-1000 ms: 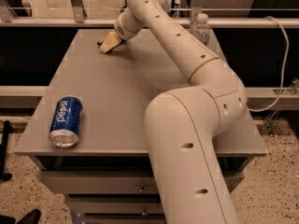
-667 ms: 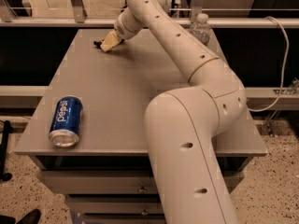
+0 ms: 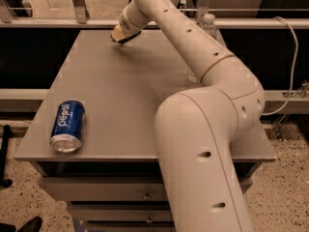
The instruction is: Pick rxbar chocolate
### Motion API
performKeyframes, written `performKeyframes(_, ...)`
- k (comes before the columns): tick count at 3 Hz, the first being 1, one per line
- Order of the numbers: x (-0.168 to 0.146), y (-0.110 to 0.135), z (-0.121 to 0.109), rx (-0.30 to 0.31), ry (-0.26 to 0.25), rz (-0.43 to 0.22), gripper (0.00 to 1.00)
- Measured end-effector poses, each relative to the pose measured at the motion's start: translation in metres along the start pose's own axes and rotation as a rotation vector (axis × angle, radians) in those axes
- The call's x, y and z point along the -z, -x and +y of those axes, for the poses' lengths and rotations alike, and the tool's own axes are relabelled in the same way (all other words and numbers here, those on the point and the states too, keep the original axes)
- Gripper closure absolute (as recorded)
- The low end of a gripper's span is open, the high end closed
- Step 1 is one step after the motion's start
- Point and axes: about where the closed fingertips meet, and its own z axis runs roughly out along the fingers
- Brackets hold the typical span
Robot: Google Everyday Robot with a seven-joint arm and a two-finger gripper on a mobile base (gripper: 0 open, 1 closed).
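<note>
My gripper (image 3: pixel 120 36) is over the far middle of the grey table (image 3: pixel 125 95), at the end of my white arm, which reaches across from the right. Its pale fingers are shut on the rxbar chocolate (image 3: pixel 131 36), a small dark flat bar that shows as a dark strip under the fingertips. The bar seems held just above the tabletop. Most of the bar is hidden by the fingers.
A blue Pepsi can (image 3: pixel 66 125) lies on its side near the table's front left corner. A clear water bottle (image 3: pixel 208 21) stands at the far right, mostly hidden behind my arm. Railings run behind the table; drawers sit under its front edge.
My gripper has risen a little at the far edge of the table. The dark bar that stuck out left of the fingertips now sits under them.
</note>
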Motion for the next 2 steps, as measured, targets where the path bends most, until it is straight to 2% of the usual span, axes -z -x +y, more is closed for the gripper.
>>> performKeyframes(1,0.036,0.022,0.001,0.072,-0.031,-0.05,1.0)
performKeyframes(2,0.063,0.029,0.012,0.126,-0.036,-0.077,0.97)
